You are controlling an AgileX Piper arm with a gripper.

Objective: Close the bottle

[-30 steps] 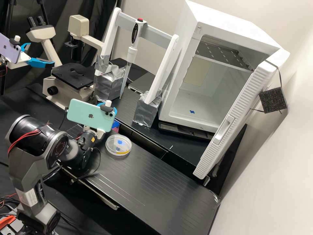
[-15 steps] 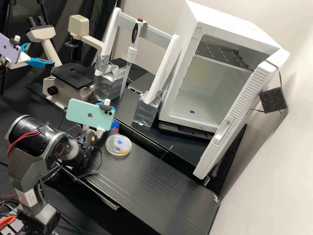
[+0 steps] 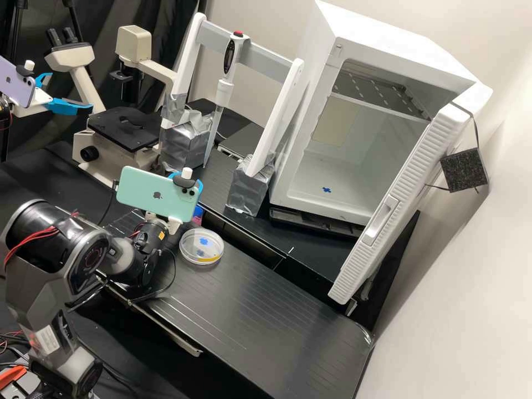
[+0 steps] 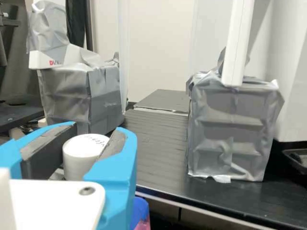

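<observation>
In the high view the gripper (image 3: 200, 189) is mostly behind its green phone, over the bench's left part. A pink item with a blue top (image 3: 198, 212) shows just below it. From the wrist, the gripper (image 4: 93, 151) is shut on a white round cap (image 4: 80, 160), its dark pads against the cap's two sides. Whether a bottle is under this cap is hidden by the fingers and the white mount. Beside the right finger stands the blue-topped pink item (image 4: 140, 211), partly cut off; I cannot tell if it is a bottle.
A clear round dish (image 3: 201, 247) lies on the black bench (image 3: 266, 310) close to the wrist. Behind are the taped feet (image 3: 250, 185) of a white frame with a pipette, a microscope (image 3: 124, 130) and an open white incubator (image 3: 332, 183).
The wrist and phone shifted slightly left, then back to the right. The arm's upper joint has moved left and a little down in the high view. The dish has stayed put.
</observation>
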